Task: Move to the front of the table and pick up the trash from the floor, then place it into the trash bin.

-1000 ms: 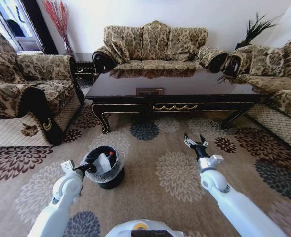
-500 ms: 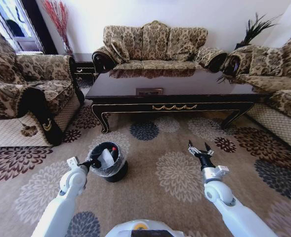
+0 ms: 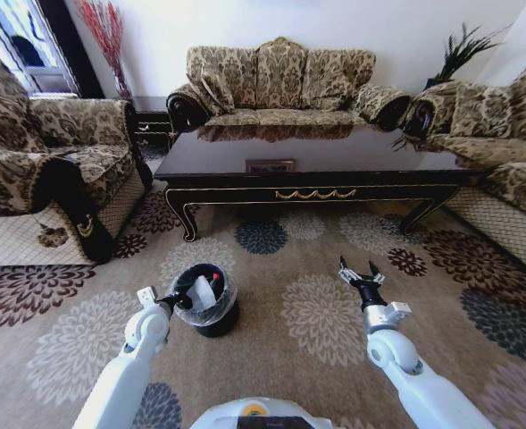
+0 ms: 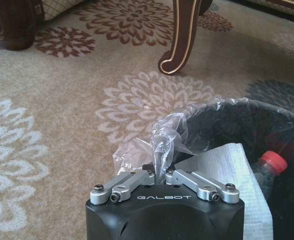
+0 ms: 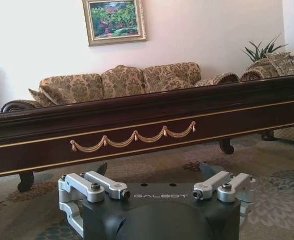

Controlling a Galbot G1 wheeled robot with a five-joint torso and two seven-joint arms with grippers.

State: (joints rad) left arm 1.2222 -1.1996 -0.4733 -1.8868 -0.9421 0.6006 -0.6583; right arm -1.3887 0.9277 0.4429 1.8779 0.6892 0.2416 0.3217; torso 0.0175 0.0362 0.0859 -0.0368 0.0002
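Observation:
The black trash bin [image 3: 219, 323] stands on the carpet in front of the table [image 3: 316, 156]. My left gripper [image 3: 181, 300] is at its near rim, shut on a pinch of the clear plastic liner [image 4: 166, 132]. In the left wrist view the left gripper [image 4: 158, 173] holds that fold over the bin [image 4: 221, 125]. Inside lie the trash pieces: a folded white napkin [image 4: 229, 165] and a clear bottle with a red cap [image 4: 273, 162]. My right gripper [image 3: 359, 275] hovers open over the carpet right of the bin, holding nothing, and faces the table's apron [image 5: 137, 137].
Patterned sofas stand left [image 3: 39, 170], behind [image 3: 280, 85] and right [image 3: 504, 152] of the table. A curved table leg [image 4: 183, 40] rises close beyond the bin. Flowered carpet [image 3: 321, 313] stretches between the two arms.
The left gripper has drawn the bin to the right across the carpet by its liner. The right arm has pulled back a little and stayed open.

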